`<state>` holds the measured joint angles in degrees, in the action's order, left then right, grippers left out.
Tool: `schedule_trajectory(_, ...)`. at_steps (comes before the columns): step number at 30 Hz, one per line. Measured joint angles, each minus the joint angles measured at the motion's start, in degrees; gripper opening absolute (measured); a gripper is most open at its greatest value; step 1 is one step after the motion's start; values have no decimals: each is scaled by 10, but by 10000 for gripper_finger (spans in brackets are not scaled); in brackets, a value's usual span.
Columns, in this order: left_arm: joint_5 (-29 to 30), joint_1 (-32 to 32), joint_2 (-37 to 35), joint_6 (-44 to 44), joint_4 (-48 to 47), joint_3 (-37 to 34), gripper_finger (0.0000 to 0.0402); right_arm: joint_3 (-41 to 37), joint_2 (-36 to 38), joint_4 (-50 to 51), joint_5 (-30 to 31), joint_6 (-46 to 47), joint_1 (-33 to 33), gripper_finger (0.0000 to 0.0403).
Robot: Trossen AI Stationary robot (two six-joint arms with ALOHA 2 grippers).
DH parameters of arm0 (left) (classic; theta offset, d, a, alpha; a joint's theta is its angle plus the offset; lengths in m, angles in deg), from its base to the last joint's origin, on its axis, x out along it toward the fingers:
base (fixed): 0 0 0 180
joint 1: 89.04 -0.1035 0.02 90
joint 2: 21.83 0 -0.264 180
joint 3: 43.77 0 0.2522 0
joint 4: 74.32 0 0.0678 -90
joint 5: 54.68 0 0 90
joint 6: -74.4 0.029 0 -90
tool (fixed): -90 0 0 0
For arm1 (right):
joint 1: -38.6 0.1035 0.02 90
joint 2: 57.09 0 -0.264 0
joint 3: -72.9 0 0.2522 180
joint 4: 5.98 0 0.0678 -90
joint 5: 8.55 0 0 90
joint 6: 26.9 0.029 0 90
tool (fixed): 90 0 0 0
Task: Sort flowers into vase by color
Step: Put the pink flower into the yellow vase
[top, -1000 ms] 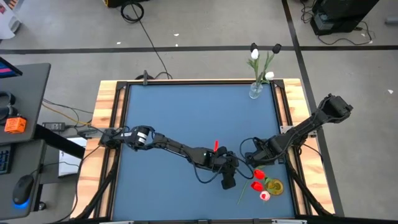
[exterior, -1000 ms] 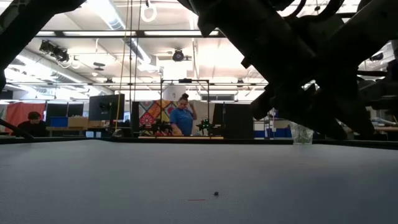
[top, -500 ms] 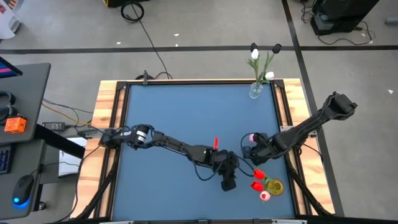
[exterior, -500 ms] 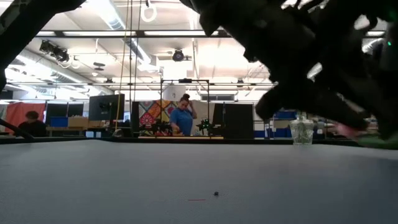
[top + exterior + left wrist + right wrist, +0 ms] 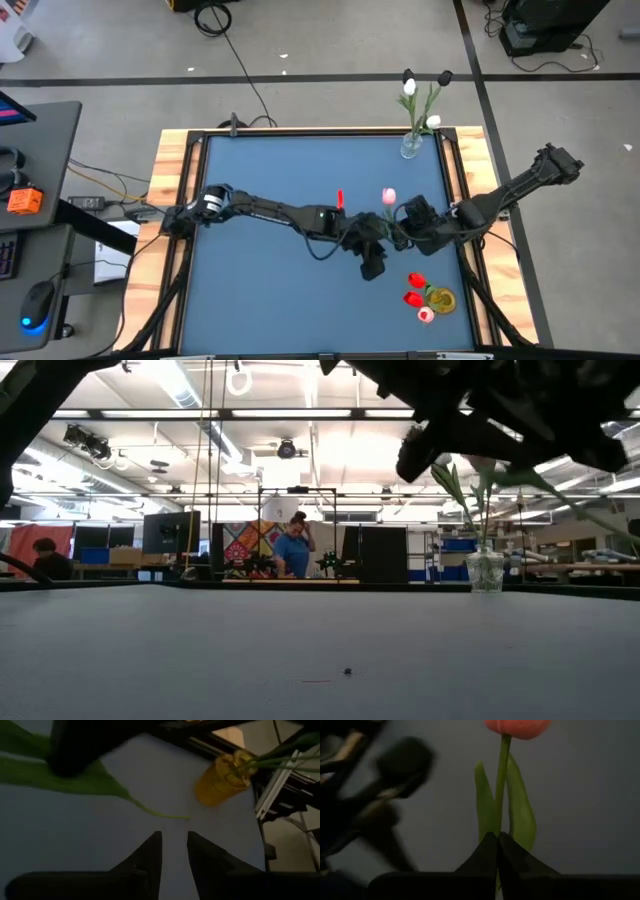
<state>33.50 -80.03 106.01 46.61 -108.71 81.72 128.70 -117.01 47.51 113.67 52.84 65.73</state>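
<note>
A pink tulip (image 5: 388, 197) with green leaves is in my right gripper (image 5: 400, 231), right of the table's middle; the gripper is shut on its stem. My left gripper (image 5: 373, 267) hovers just beside it on the near side, open by a narrow gap and holding nothing. In the left wrist view its fingers (image 5: 152, 851) point past the tulip's leaf (image 5: 75, 775) toward a yellow vase (image 5: 222, 777). That yellow vase (image 5: 441, 298) stands near the table's near right corner with red tulips (image 5: 414, 290) in it. A clear vase (image 5: 411, 146) at the far edge holds two white and two black tulips. My right gripper pinches the pink tulip's stem (image 5: 498, 827) between its two fingers, just below where the leaves (image 5: 520, 815) spread. The fingers lie across the stem. The tulip is lifted clear of the table, with its head (image 5: 517, 725) pointing away from the gripper toward the far edge.
The table has a blue top with a black frame and wooden borders (image 5: 178, 170). Its left half and far middle are bare blue surface. My two arms meet close together right of the middle. In the low view, people (image 5: 295, 550) and desks show in the room beyond.
My right gripper has moved from beside the yellow vase toward the far edge and up. It has carried the pink tulip clear of the other flowers. My left gripper has shifted a little toward the far edge as well.
</note>
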Motion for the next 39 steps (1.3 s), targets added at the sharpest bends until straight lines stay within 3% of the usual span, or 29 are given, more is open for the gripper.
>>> schedule_trajectory(6,1,-6,-19,-14,-6,0,96,11,31,-100,25,-153,0,8)
schedule_trajectory(13,7,-6,-23,-48,-4,0,96,11,69,-195,42,-258,0,8)
schedule_trajectory(17,9,-5,-31,-37,-5,0,84,11,84,-213,40,-285,1,8)
schedule_trajectory(24,30,-3,-55,-13,9,0,8,12,97,-259,28,-327,11,8)
schedule_trajectory(39,19,9,-100,53,7,0,1,12,116,-352,16,-384,18,21)
